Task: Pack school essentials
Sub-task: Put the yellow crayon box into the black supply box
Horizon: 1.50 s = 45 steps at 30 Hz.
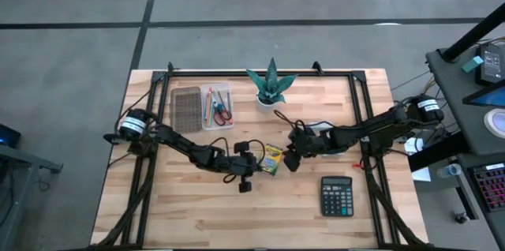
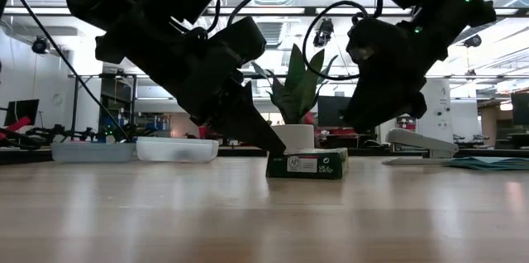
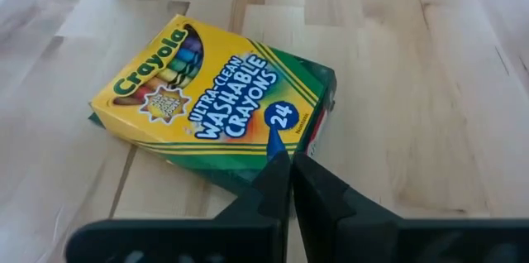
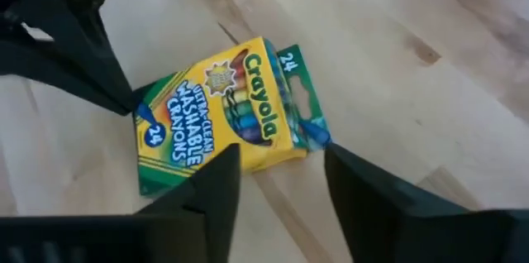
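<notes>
The yellow-green crayon box (image 1: 271,159) lies flat on the table's middle; it also shows in the low view (image 2: 306,164) and in both wrist views (image 3: 207,102) (image 4: 223,110). My left gripper (image 1: 256,166) (image 3: 289,162) is shut, its tips at the box's end nearest the left arm. My right gripper (image 1: 290,159) (image 4: 281,168) is open and hovers over the box's opposite end, one finger on either side, clear of it. Red-handled scissors and thin pencils (image 1: 218,107) lie in a clear tray toward the far edge. My left gripper meets the crayon box with its shut fingertips (image 3: 279,164) at the corner printed "24" (image 3: 281,122), on the box's end toward the left arm. The fingers slant down from the table's left. The box lies flat on the table.
A spiky green plant in a white pot (image 1: 271,85) stands beyond the box. A black calculator (image 1: 337,196) lies toward the near right. The clear tray (image 1: 207,117) and a brown ribbed tray (image 1: 186,108) sit at the far left. A flat teal pad (image 2: 488,163) lies to the right.
</notes>
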Each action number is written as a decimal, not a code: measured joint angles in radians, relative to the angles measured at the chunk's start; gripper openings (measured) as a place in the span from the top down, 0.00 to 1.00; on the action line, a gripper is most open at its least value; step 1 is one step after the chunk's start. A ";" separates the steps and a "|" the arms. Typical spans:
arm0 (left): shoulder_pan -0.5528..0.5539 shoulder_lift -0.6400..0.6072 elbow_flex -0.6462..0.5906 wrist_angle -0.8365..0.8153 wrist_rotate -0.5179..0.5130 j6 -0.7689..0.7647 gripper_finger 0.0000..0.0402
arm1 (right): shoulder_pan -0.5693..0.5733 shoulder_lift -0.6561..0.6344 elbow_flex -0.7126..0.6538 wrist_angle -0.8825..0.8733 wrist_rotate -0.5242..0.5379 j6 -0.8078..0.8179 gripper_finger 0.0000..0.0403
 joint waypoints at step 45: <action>0.000 0.001 -0.013 -0.009 0.024 -0.002 1.00 | 0.004 0.081 -0.133 0.354 0.060 0.071 0.23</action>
